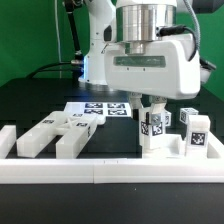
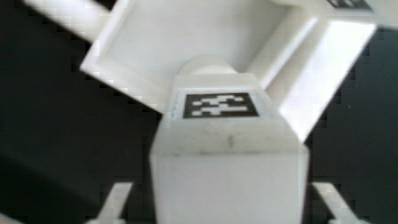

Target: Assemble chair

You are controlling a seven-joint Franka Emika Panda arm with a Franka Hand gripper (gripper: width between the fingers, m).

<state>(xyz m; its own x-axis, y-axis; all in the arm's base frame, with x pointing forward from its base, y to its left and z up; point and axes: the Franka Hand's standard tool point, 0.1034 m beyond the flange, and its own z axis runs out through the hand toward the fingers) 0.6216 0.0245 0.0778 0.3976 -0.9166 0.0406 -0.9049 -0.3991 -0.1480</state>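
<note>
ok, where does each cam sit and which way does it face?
Exterior view: low beside the table, facing across the border rail at the arm and claw.
Wrist view: on the wrist, looking down the claw at a tagged chair part; claw fingers flank it.
Shared: that tagged chair part.
</note>
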